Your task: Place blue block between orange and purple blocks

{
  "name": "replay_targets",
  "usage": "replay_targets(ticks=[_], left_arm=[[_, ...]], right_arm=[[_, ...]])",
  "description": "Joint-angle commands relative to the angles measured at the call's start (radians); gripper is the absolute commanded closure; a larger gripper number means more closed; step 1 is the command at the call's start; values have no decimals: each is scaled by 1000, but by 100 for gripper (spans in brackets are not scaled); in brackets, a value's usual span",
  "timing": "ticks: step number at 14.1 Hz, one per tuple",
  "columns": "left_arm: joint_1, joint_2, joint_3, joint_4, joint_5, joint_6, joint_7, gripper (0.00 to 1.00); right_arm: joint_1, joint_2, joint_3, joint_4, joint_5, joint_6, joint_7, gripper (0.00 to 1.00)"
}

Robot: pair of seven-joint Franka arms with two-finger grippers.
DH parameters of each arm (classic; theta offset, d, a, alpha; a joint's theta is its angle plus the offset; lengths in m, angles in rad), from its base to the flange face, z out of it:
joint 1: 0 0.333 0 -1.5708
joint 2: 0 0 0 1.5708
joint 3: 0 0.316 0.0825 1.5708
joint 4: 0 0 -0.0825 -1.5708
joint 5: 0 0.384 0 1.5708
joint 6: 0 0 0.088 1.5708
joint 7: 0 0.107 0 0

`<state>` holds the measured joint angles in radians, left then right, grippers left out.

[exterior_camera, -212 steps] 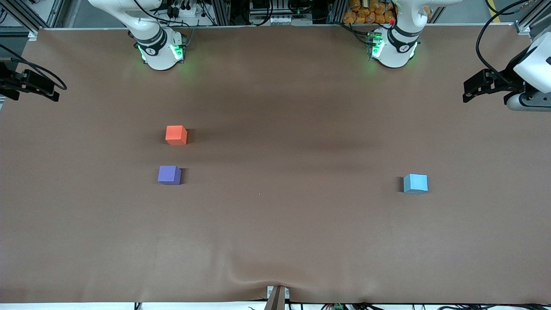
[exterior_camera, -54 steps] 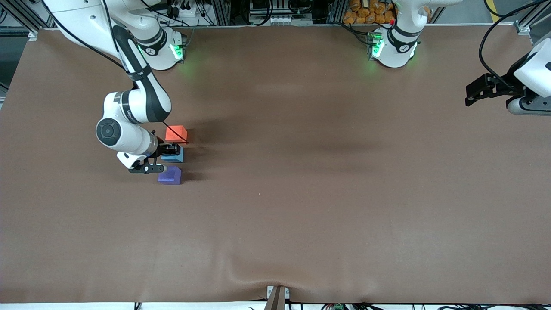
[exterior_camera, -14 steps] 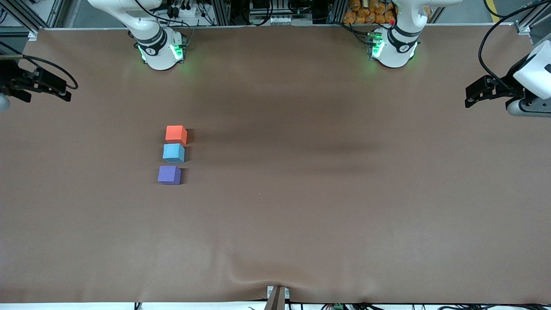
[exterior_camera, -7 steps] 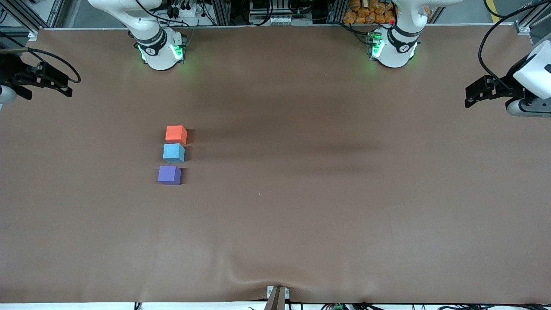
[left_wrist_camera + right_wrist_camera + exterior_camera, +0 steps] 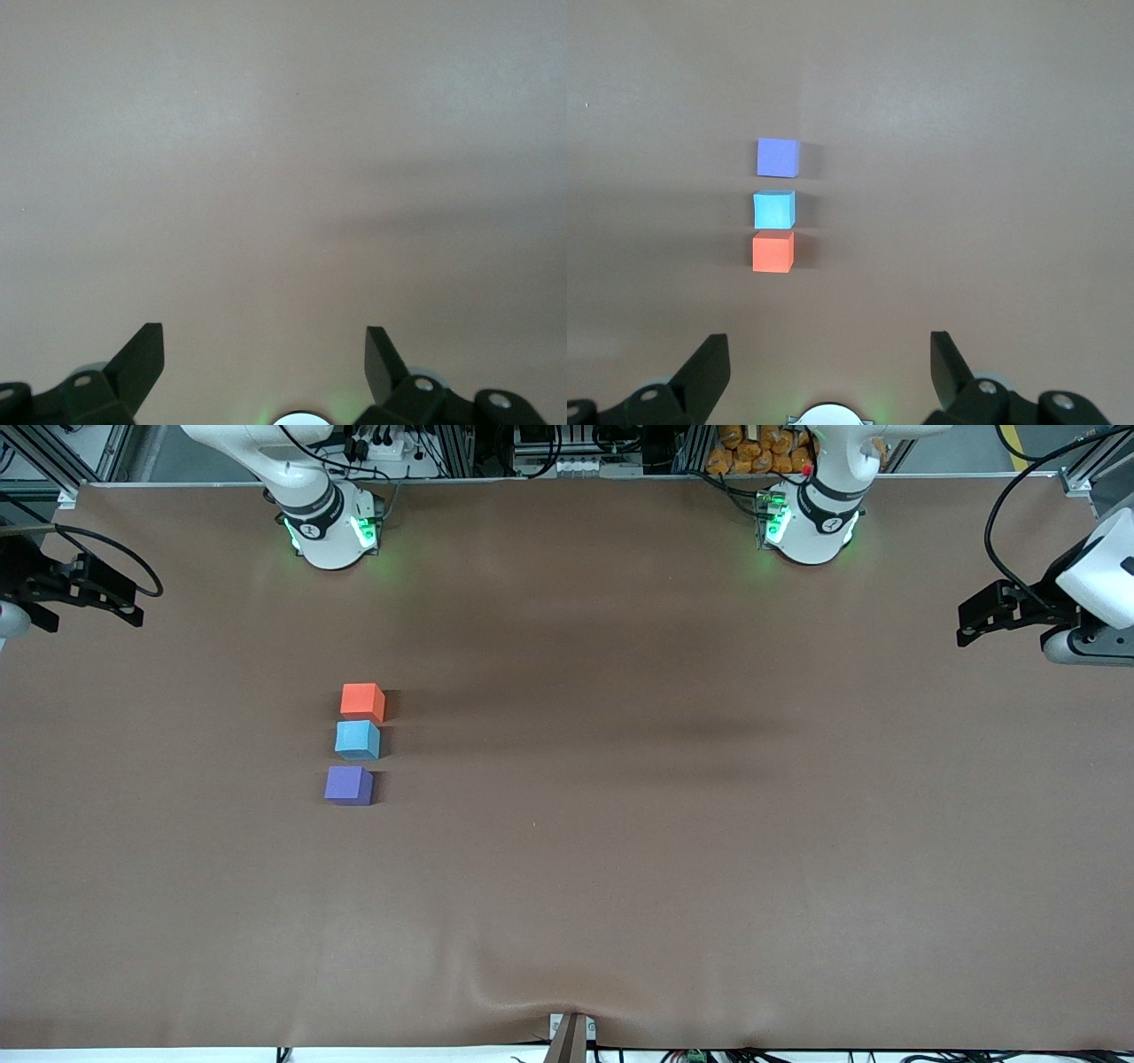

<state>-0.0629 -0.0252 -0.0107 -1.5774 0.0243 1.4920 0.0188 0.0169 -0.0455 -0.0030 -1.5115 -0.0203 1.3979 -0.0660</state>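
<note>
The right gripper (image 5: 824,354) is held with its fingers spread wide and empty above the brown table (image 5: 620,868), at the right arm's end. The left gripper (image 5: 264,354) is likewise spread and empty at the left arm's end. The small light sky-blue matte cube (image 5: 357,740) is set between the orange-red matte cube (image 5: 362,701) and the violet-purple matte cube (image 5: 348,786), just beside both.

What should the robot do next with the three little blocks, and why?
Probably nothing more than stay parked. The blue block already sits between the orange block and the purple block in one row. Both tools, left and right, are open, empty and at the table's ends.
</note>
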Motion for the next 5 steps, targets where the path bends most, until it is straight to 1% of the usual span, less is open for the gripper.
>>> replay_targets(ticks=[1, 5], left_arm=[[8, -5, -5, -1, -14, 5, -13, 0], [8, -5, -5, -1, -12, 7, -11, 0]], right_arm=[[0, -13, 3, -1, -23, -2, -12, 0], [2, -13, 0, -3, -21, -3, -12, 0]])
